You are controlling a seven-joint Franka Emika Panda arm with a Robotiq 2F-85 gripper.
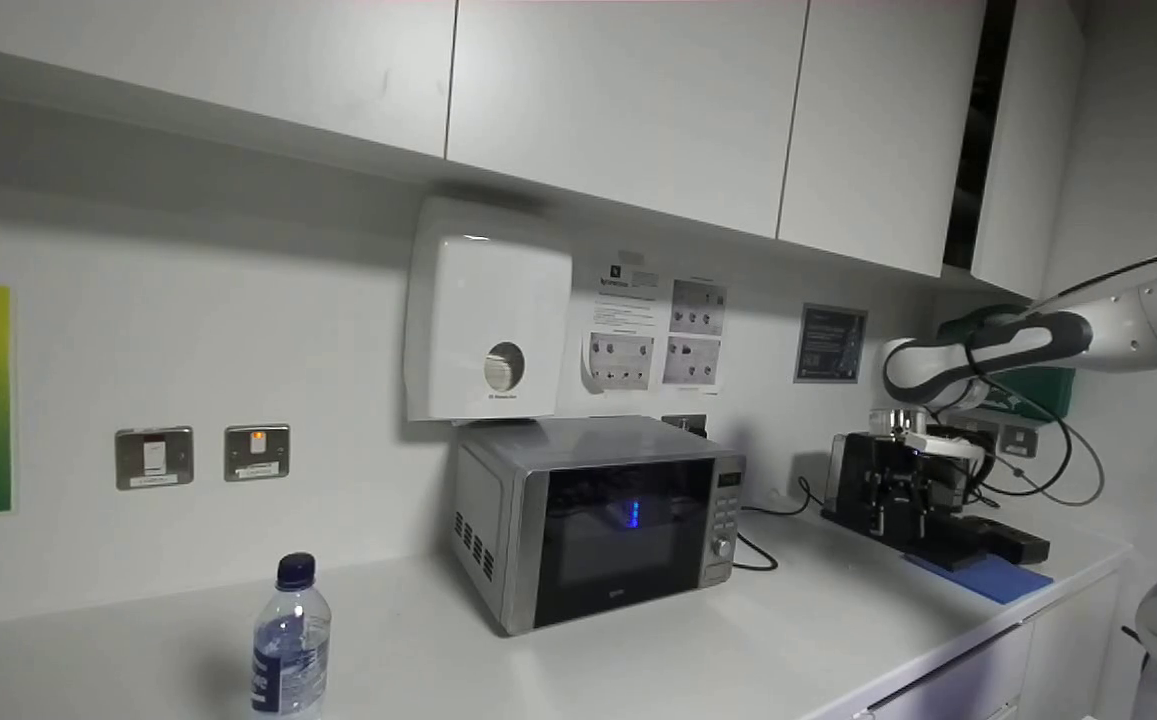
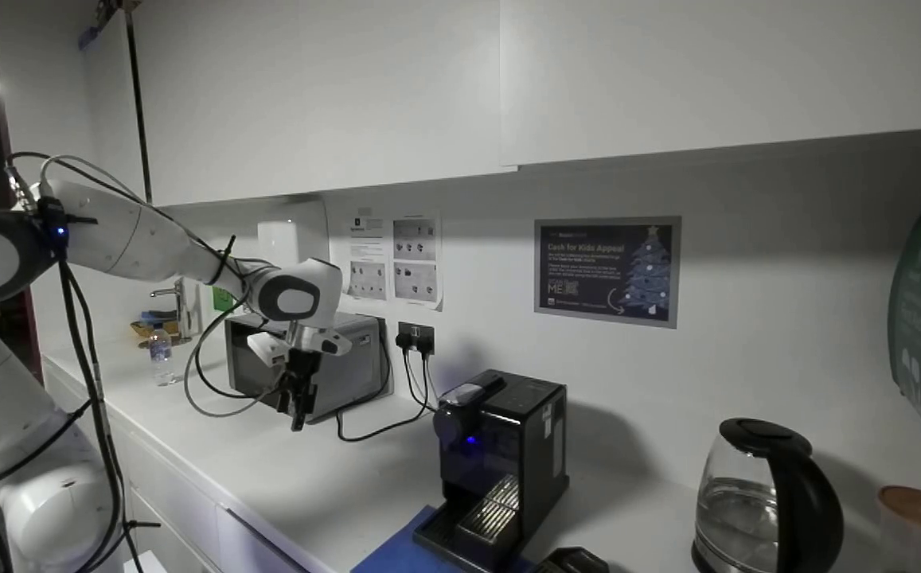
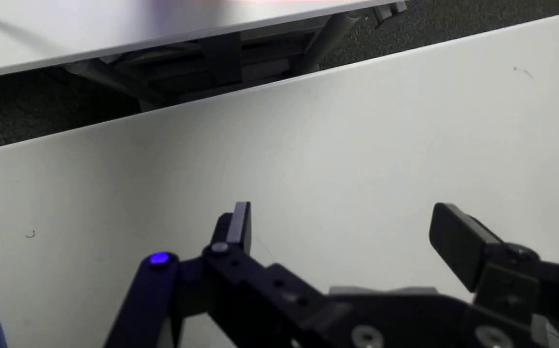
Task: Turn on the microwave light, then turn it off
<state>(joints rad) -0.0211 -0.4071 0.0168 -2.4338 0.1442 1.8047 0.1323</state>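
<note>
Inspector: Location of the microwave [image 1: 603, 530]?

Clerk: On the desk [image 1: 768, 620] near the socket [image 2: 416, 329], likely for power; controls [image 1: 724, 518] facing outward, likely for reach.

Inspector: The claw [image 3: 343, 224]?

Clerk: Parted wide, grasping nothing, above bare desk. Presumably empty because the task calls for pressing, not gripping.

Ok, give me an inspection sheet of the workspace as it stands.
Surface: white counter, a few dark specks.
Job's things: microwave on the counter, dark glass door shut, blue gleam showing in it.
Clutter: water bottle, coffee machine, glass kettle.
End effector: open, holding nothing, above the counter.
Cables: black leads trail beside the microwave; more cables loop from the arm.
Surroundings: white cupboards overhead, wall dispenser, poster.
</note>
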